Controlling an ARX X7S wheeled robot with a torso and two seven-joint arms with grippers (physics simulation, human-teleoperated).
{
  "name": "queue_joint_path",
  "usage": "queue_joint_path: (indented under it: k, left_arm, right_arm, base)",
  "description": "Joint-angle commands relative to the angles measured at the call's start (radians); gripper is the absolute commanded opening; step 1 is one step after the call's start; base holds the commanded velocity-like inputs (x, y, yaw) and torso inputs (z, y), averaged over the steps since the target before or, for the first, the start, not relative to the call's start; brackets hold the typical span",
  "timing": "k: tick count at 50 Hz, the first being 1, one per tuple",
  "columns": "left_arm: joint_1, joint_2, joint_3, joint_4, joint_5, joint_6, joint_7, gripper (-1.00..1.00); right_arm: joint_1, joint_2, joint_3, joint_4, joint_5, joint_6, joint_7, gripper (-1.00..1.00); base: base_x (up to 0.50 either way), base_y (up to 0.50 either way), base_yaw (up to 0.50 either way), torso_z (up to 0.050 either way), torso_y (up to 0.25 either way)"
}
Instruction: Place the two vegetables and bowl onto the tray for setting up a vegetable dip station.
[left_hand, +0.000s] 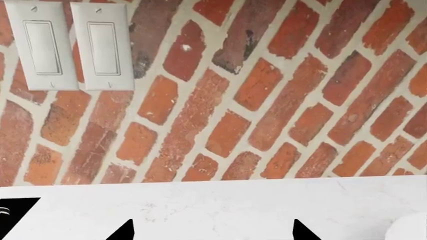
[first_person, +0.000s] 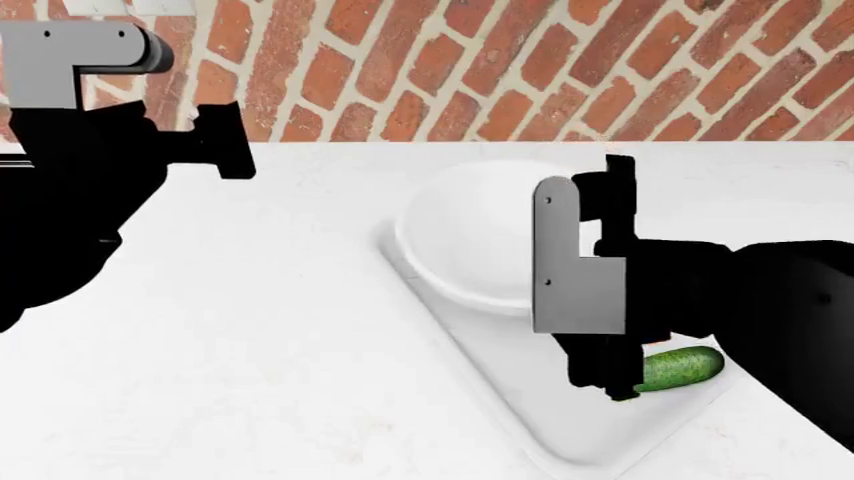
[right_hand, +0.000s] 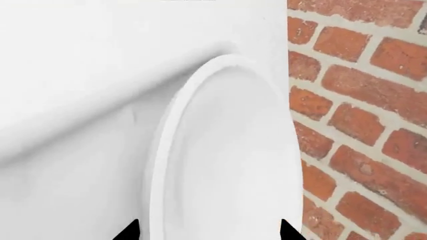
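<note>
On the tray (first_person: 467, 330), the rigid, slick-looking bowl (first_person: 467, 240) sat beyond the cucumber (first_person: 681, 367), best pinched at its rim; both grippers stood spread, empty.

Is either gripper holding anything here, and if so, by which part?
Nothing is held. Both the left gripper and the right gripper show spread fingertips with nothing between them; the bowl and cucumber sit on the tray.

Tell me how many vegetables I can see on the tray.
2: the cucumber and a carrot lie on the tray, near the right gripper. Only a bit of the carrot shows; the rest is hidden behind that arm.
</note>
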Motion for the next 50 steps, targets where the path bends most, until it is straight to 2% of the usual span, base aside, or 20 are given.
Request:
queue_joint_path:
  k: [1,23,35,39,42,44,45,47,49,50]
  left_arm:
    - [0.006,0.007,-0.009,-0.004,0.003,0.008,0.005,1.0]
    - [-0.007,0.006,-0.012,0.002,-0.01,0.003,0.0,1.0]
    - [-0.008,-0.008,-0.055,0.049,-0.051,0.001,-0.035,1.0]
    - [0.007,-0.013,-0.082,0.075,-0.066,0.018,-0.043,1.0]
    - [0.039,-0.019,-0.136,0.141,-0.093,0.058,-0.06,1.0]
    - [0.062,-0.026,-0.174,0.206,-0.102,0.095,-0.062,1.0]
    - [0.084,-0.034,-0.197,0.264,-0.098,0.127,-0.047,1.0]
    - [0.145,-0.048,-0.254,0.408,-0.018,0.248,-0.001,1.0]
    - [0.185,-0.054,-0.316,0.503,-0.057,0.282,-0.028,1.0]
    - [0.221,-0.056,-0.343,0.575,-0.057,0.308,-0.029,1.0]
  right_arm:
    - [0.019,0.039,0.046,-0.08,0.06,0.061,-0.003,1.0]
    - [0.122,0.188,0.198,-0.289,0.231,0.231,0.069,1.0]
    - [0.181,0.391,0.376,-0.408,0.471,0.244,0.237,1.0]
    - [0.232,0.473,0.391,-0.432,0.558,0.191,0.334,1.0]
    - [0.349,0.551,0.266,-0.432,0.572,0.083,0.42,1.0]
    - [0.36,0.607,0.216,-0.432,0.558,-0.025,0.486,1.0]
    - [0.357,0.608,0.214,-0.432,0.621,-0.066,0.591,1.0]
    - [0.296,0.608,0.155,-0.432,0.562,-0.171,0.731,1.0]
    - [0.251,0.608,0.112,-0.432,0.533,-0.32,0.871,1.0]
    - [0.204,0.608,0.066,-0.432,0.537,-0.461,0.986,1.0]
  base:
    - [0.0,0.0,0.0,0.0,0.0]
    - [0.0,0.0,0.0,0.0,0.0]
    - [0.0,0.0,0.0,0.0,0.0]
    - [0.0,0.0,0.0,0.0,0.0]
    - [0.0,0.0,0.0,0.0,0.0]
    - [0.0,0.0,0.0,0.0,0.0]
    - [0.0,0.0,0.0,0.0,0.01]
    - [0.0,0.0,0.0,0.0,0.0]
    - [0.0,0.0,0.0,0.0,0.0]
    - [0.0,0.0,0.0,0.0,0.0]
